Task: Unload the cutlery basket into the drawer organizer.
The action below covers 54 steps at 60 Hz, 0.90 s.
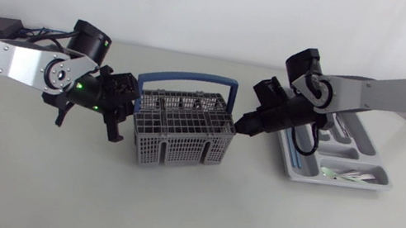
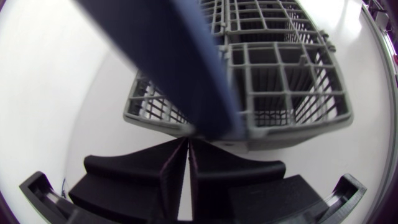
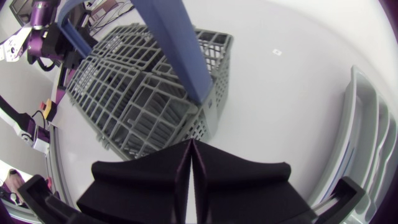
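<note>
bright even light, soft shadows; fisheye edges warp, basket handle (image 2: 180, 62) blurred.

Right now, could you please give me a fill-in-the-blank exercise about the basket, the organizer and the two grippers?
The cutlery basket has a ____ handle. It stands ____ the left gripper and the right gripper. The drawer organizer lies on my ____ arm's side.
Missing words: blue; between; right.

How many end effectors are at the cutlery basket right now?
2: the left end effector at the left end of the cutlery basket, the right end effector at its right end. None hidden.
</note>
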{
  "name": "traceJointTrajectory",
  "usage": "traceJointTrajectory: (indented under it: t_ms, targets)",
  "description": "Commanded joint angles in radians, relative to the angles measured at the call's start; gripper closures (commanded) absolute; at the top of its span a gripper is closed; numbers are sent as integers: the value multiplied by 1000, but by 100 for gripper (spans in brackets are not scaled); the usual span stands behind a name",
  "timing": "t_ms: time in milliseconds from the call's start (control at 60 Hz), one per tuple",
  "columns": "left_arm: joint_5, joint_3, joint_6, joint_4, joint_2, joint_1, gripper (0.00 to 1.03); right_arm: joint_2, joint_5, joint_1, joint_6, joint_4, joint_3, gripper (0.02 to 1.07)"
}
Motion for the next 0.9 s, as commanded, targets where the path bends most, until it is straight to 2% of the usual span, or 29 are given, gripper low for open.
traceJointTrajectory:
  t_ms: [0, 233, 633, 883]
  targets:
    - [32, 66, -21, 23, 64, -19, 87, -38, -45, 41, 22, -5, -51, 102]
    - [44, 126, -19, 25, 147, -13, 87, -47, -13, 59, 59, 29, -76, 101]
    - [55, 115, -16, 23, 136, 12, 87, -87, 44, 85, 86, 52, -122, 102]
    - [56, 101, -21, 23, 114, 12, 87, -104, 122, 85, 97, 70, -139, 102]
